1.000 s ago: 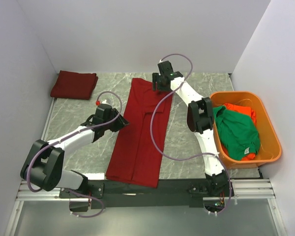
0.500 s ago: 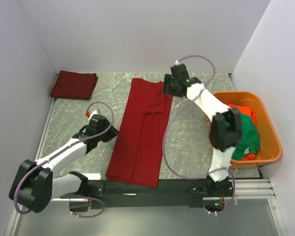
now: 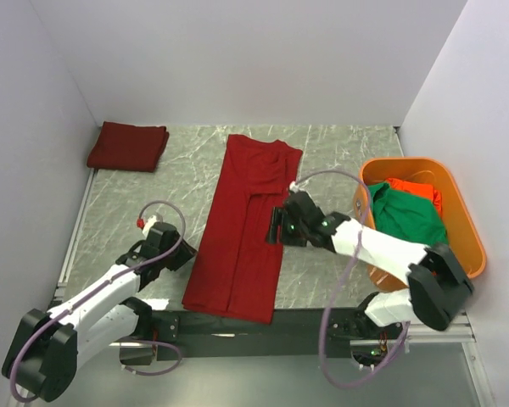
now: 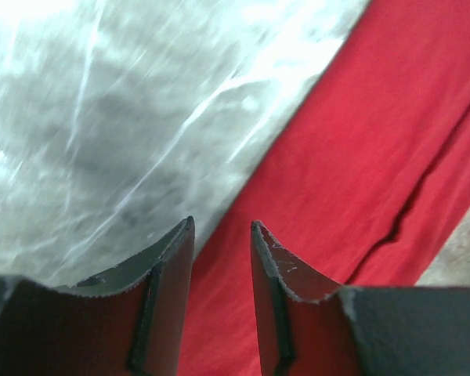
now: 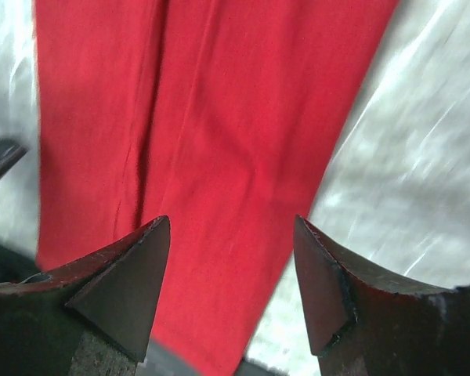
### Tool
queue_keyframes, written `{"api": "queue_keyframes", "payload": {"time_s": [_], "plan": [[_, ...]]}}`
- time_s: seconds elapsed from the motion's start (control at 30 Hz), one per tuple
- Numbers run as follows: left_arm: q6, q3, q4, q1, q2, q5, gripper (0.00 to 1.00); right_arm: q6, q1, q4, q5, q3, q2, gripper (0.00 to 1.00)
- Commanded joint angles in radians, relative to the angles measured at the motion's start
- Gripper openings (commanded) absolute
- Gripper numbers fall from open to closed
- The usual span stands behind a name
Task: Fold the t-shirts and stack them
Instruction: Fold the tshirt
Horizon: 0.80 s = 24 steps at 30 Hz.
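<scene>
Marble-patterned table (image 3: 339, 161), grey-green, walled in white on three sides. Largest cloth item: a long crimson t-shirt (image 3: 246, 229) folded lengthwise into a narrow strip, lying flat at table centre and running from the far middle to the near edge, where its end overlaps the black mounting rail (image 3: 305, 320); a fold seam runs down its length. Orange tub (image 3: 468, 254) sits at the right edge of the table, well apart from the strip. Inside it a green t-shirt (image 3: 407, 222) lies bunched on top of an orange-red t-shirt (image 3: 414, 188), which shows only at the far side. A second crimson t-shirt (image 3: 127, 146), folded into a compact rectangle, rests in the far-left corner. Right gripper (image 3: 277, 227) is over the right edge of the strip about midway along it; the wrist view shows its fingers (image 5: 125, 282) spread wide with only cloth and table beneath, nothing held. Left gripper (image 3: 185, 254) is just beside the strip's left edge near the near end; its fingers (image 4: 168, 290) are parted by a narrow gap, empty, aimed at the border between cloth and table.
</scene>
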<state>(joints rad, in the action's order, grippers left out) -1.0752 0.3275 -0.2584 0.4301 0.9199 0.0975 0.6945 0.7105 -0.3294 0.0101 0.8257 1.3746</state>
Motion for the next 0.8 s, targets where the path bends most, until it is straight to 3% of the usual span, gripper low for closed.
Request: {"api": "queue_keyframes", "payload": {"time_s": [0.0,0.2,0.43,0.77], "plan": [[-0.057,-0.039,-0.027,0.025,-0.052,0.027,0.40,0.102,0.047,0.059,0.011,-0.077,-0.133,0.70],[-0.150,-0.067,-0.079,0.139,-0.064,0.093,0.41,0.163,0.119,0.023,0.095,-0.259,-0.264,0.70],[-0.226,-0.065,-0.119,0.288,-0.024,0.136,0.38,0.226,0.236,0.026,0.198,-0.345,-0.289,0.70],[-0.232,0.007,-0.234,0.328,-0.052,0.166,0.37,0.355,0.377,0.148,0.321,-0.470,-0.266,0.67]]}}
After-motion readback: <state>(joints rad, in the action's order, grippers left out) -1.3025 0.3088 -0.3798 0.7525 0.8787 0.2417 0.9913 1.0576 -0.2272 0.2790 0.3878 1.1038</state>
